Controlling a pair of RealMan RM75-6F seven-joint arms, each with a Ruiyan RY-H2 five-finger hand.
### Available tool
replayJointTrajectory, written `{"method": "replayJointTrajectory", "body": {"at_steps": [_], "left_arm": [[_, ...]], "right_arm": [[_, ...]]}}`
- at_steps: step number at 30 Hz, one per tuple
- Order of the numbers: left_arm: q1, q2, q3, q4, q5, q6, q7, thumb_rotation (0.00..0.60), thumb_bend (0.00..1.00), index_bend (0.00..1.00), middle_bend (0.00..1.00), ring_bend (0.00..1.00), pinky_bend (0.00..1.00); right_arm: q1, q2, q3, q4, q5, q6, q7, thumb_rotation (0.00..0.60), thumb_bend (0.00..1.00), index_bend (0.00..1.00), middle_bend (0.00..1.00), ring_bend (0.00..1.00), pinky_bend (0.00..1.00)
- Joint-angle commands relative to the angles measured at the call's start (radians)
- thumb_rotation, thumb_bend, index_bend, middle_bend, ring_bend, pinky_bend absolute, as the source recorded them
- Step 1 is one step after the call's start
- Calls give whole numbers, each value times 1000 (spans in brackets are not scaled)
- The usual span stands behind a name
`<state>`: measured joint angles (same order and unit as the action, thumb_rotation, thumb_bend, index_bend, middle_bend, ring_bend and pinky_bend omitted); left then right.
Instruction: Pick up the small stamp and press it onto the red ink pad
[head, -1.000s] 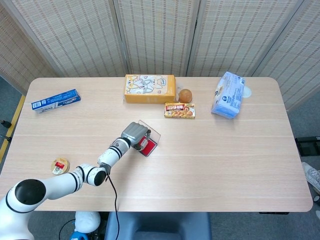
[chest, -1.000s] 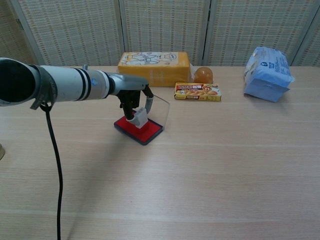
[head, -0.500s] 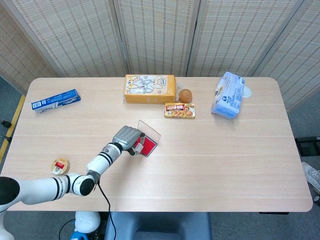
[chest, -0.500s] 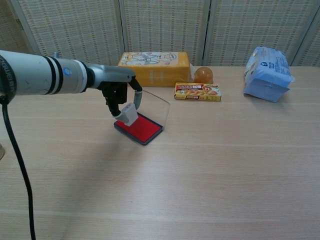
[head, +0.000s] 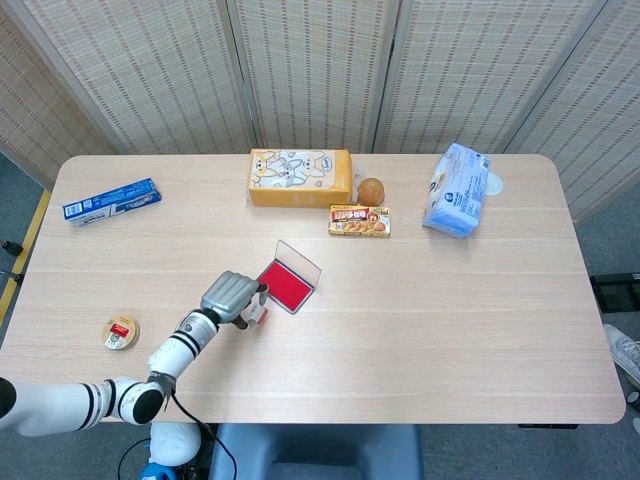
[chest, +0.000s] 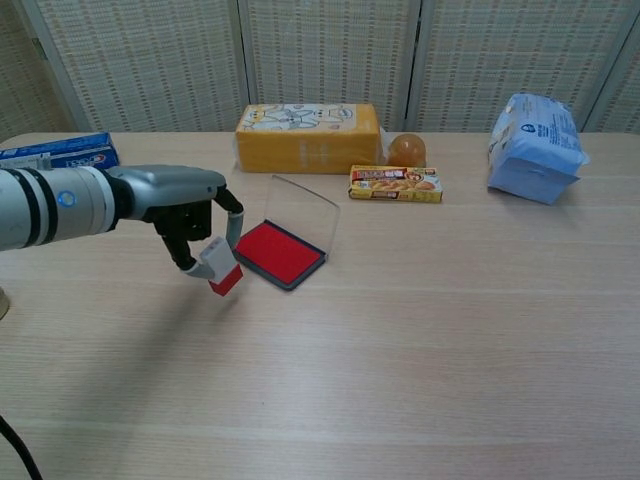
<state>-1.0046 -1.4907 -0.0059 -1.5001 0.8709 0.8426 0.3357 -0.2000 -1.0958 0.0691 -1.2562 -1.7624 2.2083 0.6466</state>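
Red-faced small stamp is pinched in the left hand, just left of the red ink pad. Bare table spreads rightward. Only the head view shows a round tin behind the arm.

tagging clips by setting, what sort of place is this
Probably a staged test room, not a home: a pale wooden table fenced by woven folding screens, with unrelated goods laid out apart, like the yellow cartoon box and blue toothpaste box.

A staged test room, it looks like: one pale wooden desk ringed by woven folding screens, with grocery packets scattered toward its far edge.
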Motion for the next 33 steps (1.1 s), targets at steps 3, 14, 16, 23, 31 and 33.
{"method": "replayJointTrajectory", "body": {"at_steps": [3, 14, 16, 23, 31, 33], "left_arm": [[22, -35, 0, 42, 24, -1, -1, 600, 307, 818, 1000, 968, 619], [38, -54, -24, 76, 50, -19, 9, 600, 303, 789, 1000, 967, 619], [42, -59, -27, 82, 55, -21, 8, 600, 301, 788, 1000, 967, 619], [54, -77, -34, 109, 69, -40, 2, 600, 300, 787, 1000, 967, 619], [63, -88, -45, 131, 68, -52, 10, 600, 295, 667, 1000, 965, 619], [65, -89, -47, 131, 64, -55, 16, 600, 287, 629, 1000, 963, 619]], "right_arm": [[0, 1, -2, 0, -2, 0, 0, 600, 156, 0, 0, 0, 0], [-1, 0, -3, 3, -1, 3, 5, 600, 156, 0, 0, 0, 0], [0, 0, -4, 4, -4, 3, 3, 600, 156, 0, 0, 0, 0], [-1, -1, -5, 3, -6, 6, 1, 600, 155, 0, 0, 0, 0], [-1, -1, -5, 5, -2, 5, 7, 600, 156, 0, 0, 0, 0], [-1, -1, -5, 5, -2, 6, 7, 600, 156, 0, 0, 0, 0]]}}
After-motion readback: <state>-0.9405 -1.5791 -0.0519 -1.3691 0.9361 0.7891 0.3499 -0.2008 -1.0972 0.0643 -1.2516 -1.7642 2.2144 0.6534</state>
